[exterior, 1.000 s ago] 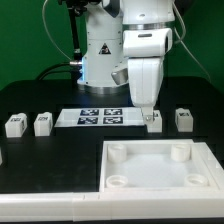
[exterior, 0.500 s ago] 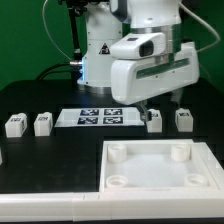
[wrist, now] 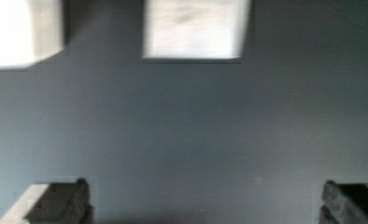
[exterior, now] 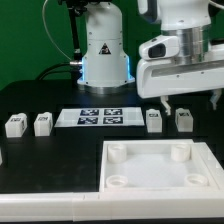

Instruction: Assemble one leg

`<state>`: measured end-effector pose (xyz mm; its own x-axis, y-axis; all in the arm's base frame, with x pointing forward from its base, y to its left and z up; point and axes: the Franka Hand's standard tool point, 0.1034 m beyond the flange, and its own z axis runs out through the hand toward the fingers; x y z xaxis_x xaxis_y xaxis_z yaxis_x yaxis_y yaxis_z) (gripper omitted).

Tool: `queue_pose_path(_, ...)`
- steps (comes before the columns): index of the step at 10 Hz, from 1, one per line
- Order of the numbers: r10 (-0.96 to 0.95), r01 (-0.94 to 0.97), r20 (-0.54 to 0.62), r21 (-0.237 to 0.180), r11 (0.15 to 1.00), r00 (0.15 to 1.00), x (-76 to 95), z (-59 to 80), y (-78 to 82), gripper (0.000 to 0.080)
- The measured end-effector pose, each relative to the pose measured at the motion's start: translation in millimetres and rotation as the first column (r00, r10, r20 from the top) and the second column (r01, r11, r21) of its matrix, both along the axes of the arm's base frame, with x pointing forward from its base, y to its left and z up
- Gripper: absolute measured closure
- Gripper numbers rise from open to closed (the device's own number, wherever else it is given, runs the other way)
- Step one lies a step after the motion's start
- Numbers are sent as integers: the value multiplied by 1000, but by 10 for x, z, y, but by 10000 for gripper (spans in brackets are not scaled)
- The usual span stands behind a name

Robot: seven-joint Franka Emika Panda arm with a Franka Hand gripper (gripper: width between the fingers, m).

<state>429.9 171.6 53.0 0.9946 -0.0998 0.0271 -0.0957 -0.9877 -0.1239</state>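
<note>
Noted leg (exterior: 184, 120) resting on table (exterior: 60, 150), tag face toward exterior camera; cannot tell long axis. Found gripper (exterior: 191, 104) above it, clear of contact, spread wide, holding nothing.

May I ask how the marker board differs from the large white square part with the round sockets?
The marker board is a thin flat strip; the square part is far larger and thicker, with a raised rim. The marker board carries black-and-white tags; the square part shows round corner sockets, no tags. The marker board lies behind the square part in the exterior view. Both are white, flat on the black table.
</note>
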Motion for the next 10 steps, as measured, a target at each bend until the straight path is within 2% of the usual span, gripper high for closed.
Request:
queue_pose_path(3,40,-41,-41,-7,999,998,-1,-6,-50,151)
queue_pose_path(4,73,-75,-135,-11,997,988,-87,-40,-100,151)
queue_pose_path(5,74,-73,-242,12,997,967,-125,-110,-184,151)
queue_pose_path(7,65,-62,-405,23,998,912,-183,-159,-120,151)
queue_pose_path(10,96,-81,-676,53,995,730,-337,-194,-35,151)
